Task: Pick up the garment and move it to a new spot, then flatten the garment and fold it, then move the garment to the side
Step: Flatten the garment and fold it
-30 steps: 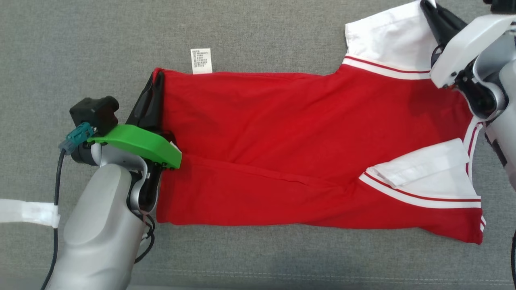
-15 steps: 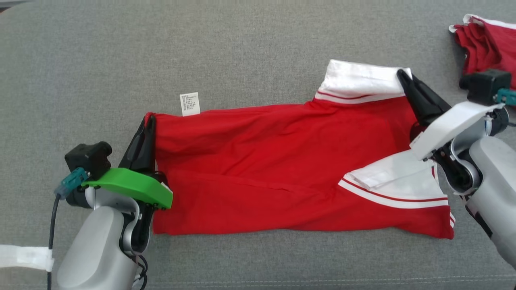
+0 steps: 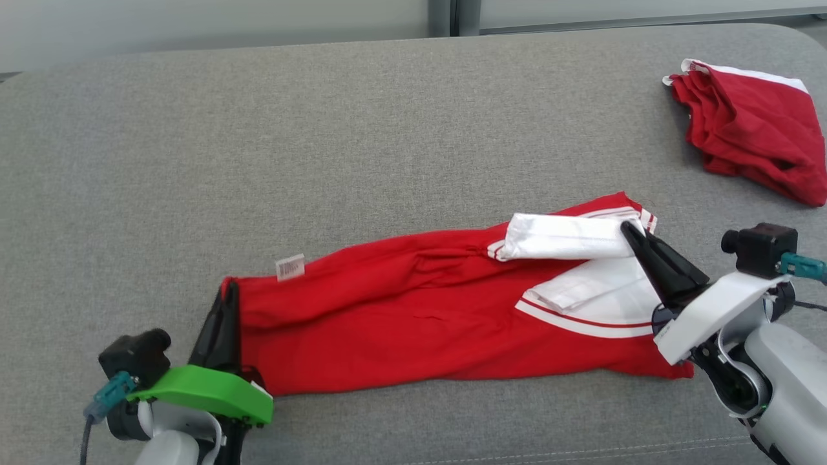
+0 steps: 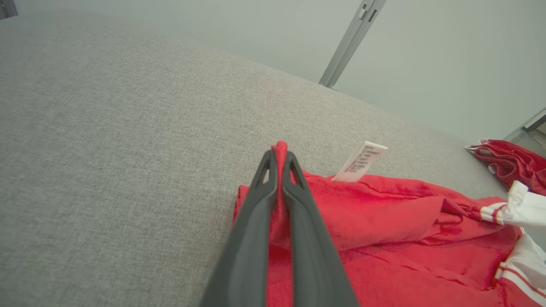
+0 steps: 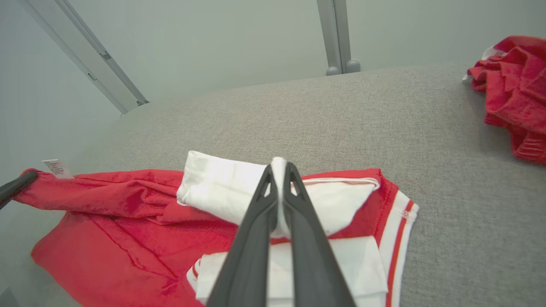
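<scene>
The garment [image 3: 420, 323] is a red shirt with white sleeves and red-and-white stripes, stretched across the near part of the grey cushioned surface [image 3: 323, 142]. My left gripper [image 3: 227, 290] is shut on the far corner of the garment's hem at the left; the left wrist view has red cloth [image 4: 384, 221] pinched between the dark fingers [image 4: 256, 230]. My right gripper [image 3: 628, 227] is shut on a white sleeve [image 3: 562, 236], lifted and drawn over the shirt body. In the right wrist view the sleeve [image 5: 222, 192] sits between the fingers [image 5: 307, 238]. A white label [image 3: 290, 267] sticks out near the hem.
A second red garment [image 3: 749, 129] lies crumpled at the far right of the surface, also seen as a red garment [image 5: 512, 94] in the right wrist view. A pale wall and a metal post [image 5: 337, 38] stand behind the surface's far edge.
The head camera has tilted up, so the whole scene sits lower. Both grippers have carried the garment's far edge toward the near side, and the right-hand sleeve now lies over the shirt body.
</scene>
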You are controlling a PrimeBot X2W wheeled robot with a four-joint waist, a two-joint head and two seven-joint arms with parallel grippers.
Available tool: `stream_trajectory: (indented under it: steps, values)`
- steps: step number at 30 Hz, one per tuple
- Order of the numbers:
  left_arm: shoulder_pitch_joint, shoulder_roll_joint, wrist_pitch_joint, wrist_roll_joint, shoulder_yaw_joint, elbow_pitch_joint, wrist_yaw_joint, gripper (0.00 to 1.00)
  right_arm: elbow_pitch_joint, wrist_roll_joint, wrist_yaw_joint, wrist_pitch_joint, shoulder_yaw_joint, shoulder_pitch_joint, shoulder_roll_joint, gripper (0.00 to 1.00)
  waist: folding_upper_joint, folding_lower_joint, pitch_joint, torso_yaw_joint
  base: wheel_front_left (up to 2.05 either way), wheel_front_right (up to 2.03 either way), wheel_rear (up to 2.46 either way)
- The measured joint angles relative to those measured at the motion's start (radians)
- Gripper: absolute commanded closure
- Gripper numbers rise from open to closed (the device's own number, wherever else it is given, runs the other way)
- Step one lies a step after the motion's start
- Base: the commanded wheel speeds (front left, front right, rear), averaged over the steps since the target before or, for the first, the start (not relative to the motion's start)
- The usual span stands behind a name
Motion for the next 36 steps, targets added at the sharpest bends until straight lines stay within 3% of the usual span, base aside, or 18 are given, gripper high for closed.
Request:
stream_trajectory:
  steps: [11, 22, 23, 24, 25, 28, 29, 31, 36]
  values:
    - [0.081, -0.006, 0.000, 0.002, -0.006, -0.075, 0.002, 1.00, -0.045, -0.014, 0.000, -0.016, -0.026, 0.092, -0.037, 1.00, 0.0000, 0.0000, 0.005, -0.016, 0.00, 0.00, 0.00]
    - [0.165, -0.008, 0.002, -0.028, 0.011, -0.064, 0.011, 1.00, -0.086, -0.059, 0.000, -0.019, -0.074, 0.155, -0.046, 1.00, 0.0000, 0.0000, 0.024, -0.017, 0.00, 0.00, 0.00]
    - [0.169, -0.008, 0.002, -0.036, 0.011, -0.057, 0.011, 0.89, -0.093, -0.059, 0.000, -0.020, -0.085, 0.156, -0.043, 1.00, 0.0000, 0.0000, 0.025, -0.017, 0.00, 0.00, 0.00]
    - [0.174, -0.008, 0.002, -0.037, 0.011, -0.052, 0.011, 0.51, -0.098, -0.059, 0.000, -0.020, -0.091, 0.157, -0.040, 0.94, 0.0000, 0.0000, 0.027, -0.018, 0.00, 0.00, 0.00]
    - [0.177, -0.008, 0.007, -0.040, 0.011, -0.044, 0.011, 0.03, -0.104, -0.060, 0.000, -0.020, -0.094, 0.158, -0.037, 0.86, 0.0000, 0.0000, 0.028, -0.019, 0.00, 0.00, 0.00]
    - [0.179, -0.008, 0.012, -0.045, 0.012, -0.033, 0.011, 0.00, -0.111, -0.068, 0.000, -0.020, -0.091, 0.172, -0.036, 0.54, 0.0000, 0.0000, 0.030, -0.020, 0.00, 0.00, 0.00]
    - [0.179, -0.008, 0.012, -0.052, 0.013, -0.031, 0.011, 0.00, -0.112, -0.080, 0.000, -0.021, -0.087, 0.181, -0.038, 0.33, 0.0000, 0.0000, 0.032, -0.021, 0.00, 0.00, 0.00]
    - [0.179, -0.008, 0.012, -0.057, 0.014, -0.031, 0.011, 0.00, -0.114, -0.107, 0.000, -0.020, -0.086, 0.199, -0.044, 0.00, 0.0000, 0.0000, 0.034, -0.022, 0.00, 0.00, 0.00]
    - [0.179, -0.005, 0.018, -0.060, 0.029, -0.031, 0.019, 0.00, -0.114, -0.140, 0.000, -0.021, -0.095, 0.223, -0.065, 0.00, 0.0000, 0.0000, 0.040, -0.027, 0.00, 0.00, 0.00]
